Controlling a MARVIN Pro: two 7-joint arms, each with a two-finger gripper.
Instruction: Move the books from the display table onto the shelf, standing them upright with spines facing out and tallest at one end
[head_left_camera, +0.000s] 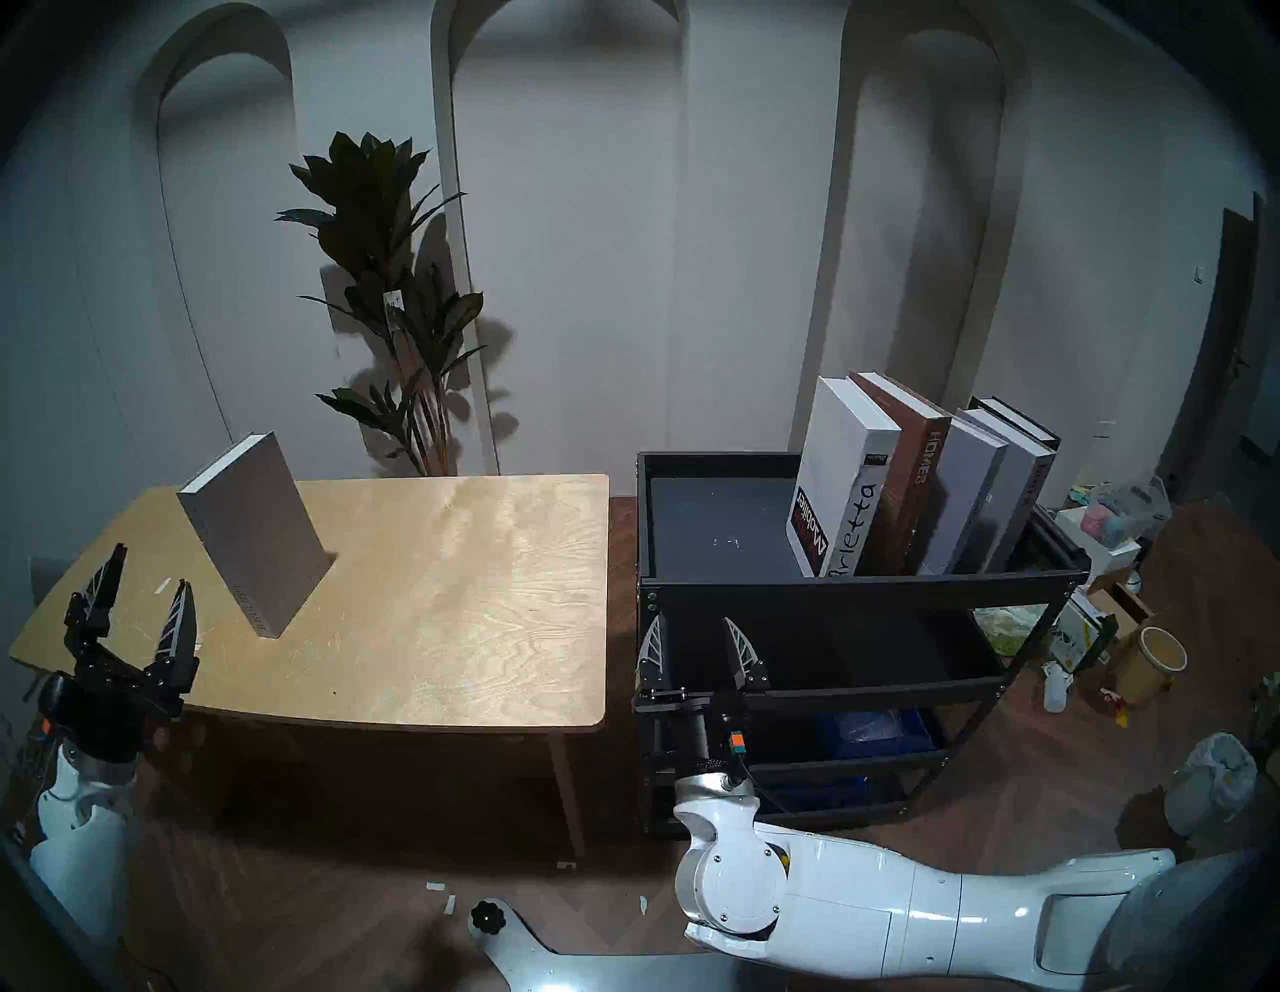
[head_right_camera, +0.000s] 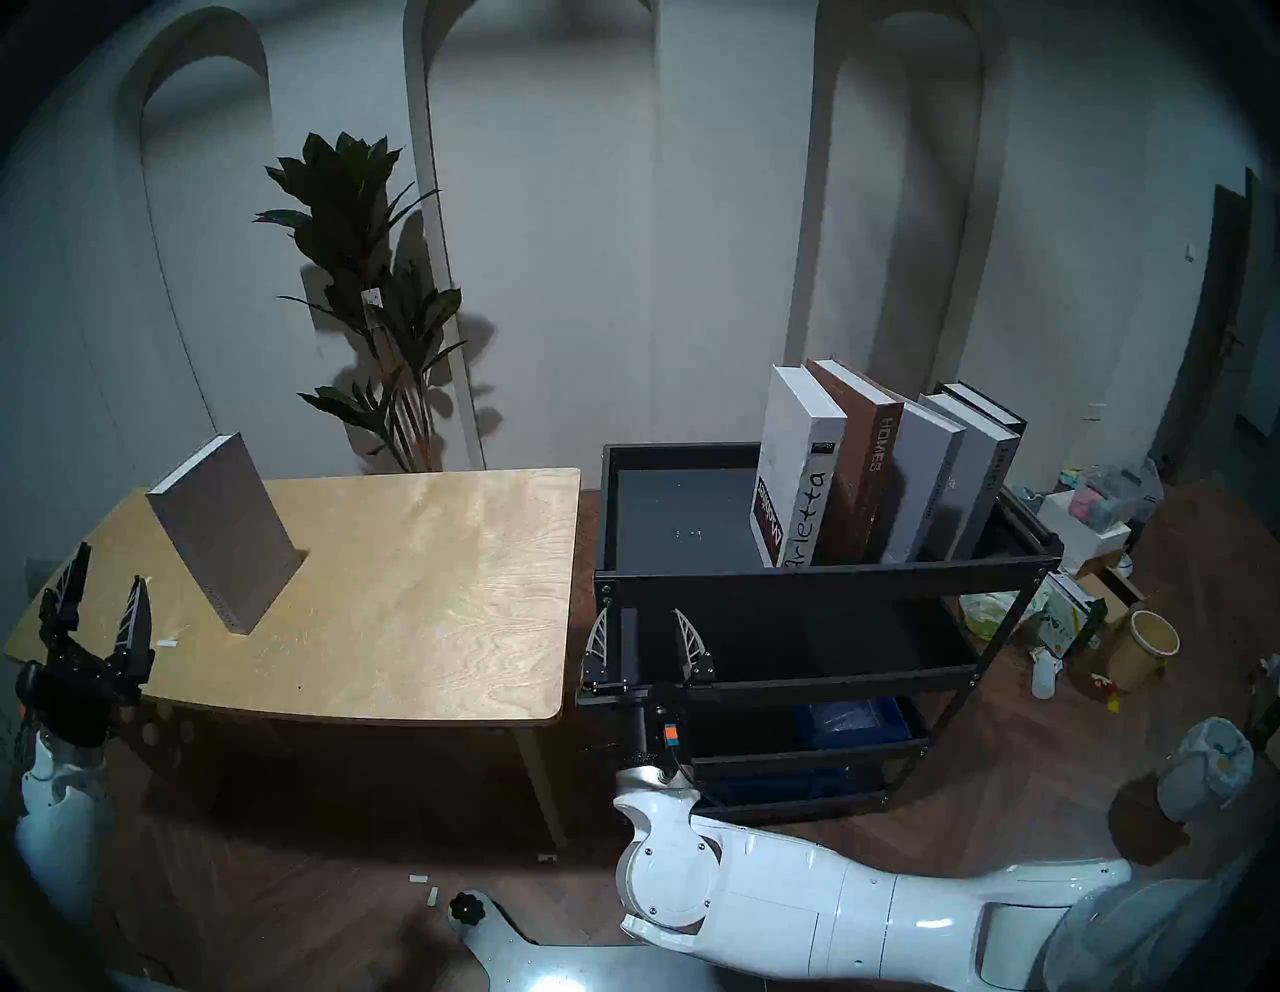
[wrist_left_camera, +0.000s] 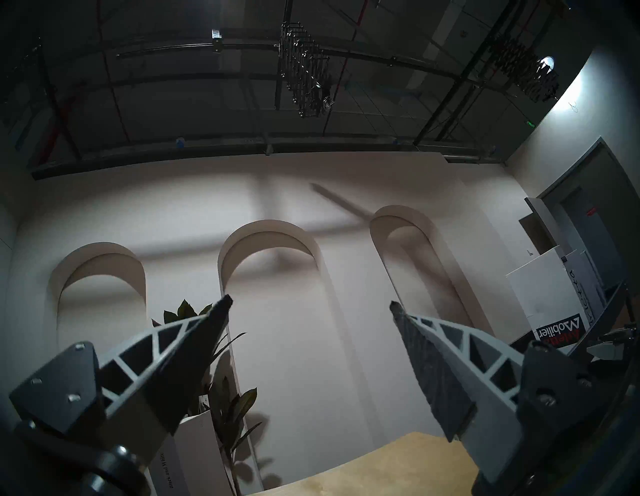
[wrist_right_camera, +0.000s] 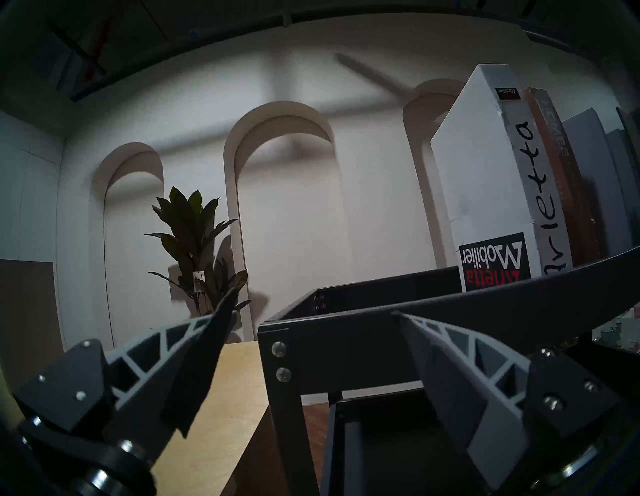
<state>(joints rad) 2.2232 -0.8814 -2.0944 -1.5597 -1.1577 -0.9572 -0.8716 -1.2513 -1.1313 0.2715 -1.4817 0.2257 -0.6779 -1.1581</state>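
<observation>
Left claw (head_left_camera: 131, 596) released, tips angled up over the counter's (head_left_camera: 429, 623) near-left corner, gripping nothing. Right claw (head_left_camera: 699, 641) also spread wide and empty, raised just in front of the black shelf's (head_left_camera: 859, 589) near-left corner post, below the top tray rim.

One grey book (head_left_camera: 256, 533) stands upright on the counter near its left edge, leaning a little, spine toward the near side, close to the left claw but apart from it. Five books stand in the right part of the shelf's top tray: white "Arletta" (head_left_camera: 841, 485) leftmost, brown "HOMES" (head_left_camera: 914, 485), two grey ones, a black one at the far right end.

Left wrist view shows mostly wall arches and ceiling, a plant (wrist_left_camera: 225, 398), and a spine below its left finger. Right wrist view shows the shelf post between its fingers.

Left part of the tray is bare; most of the counter too.
</observation>
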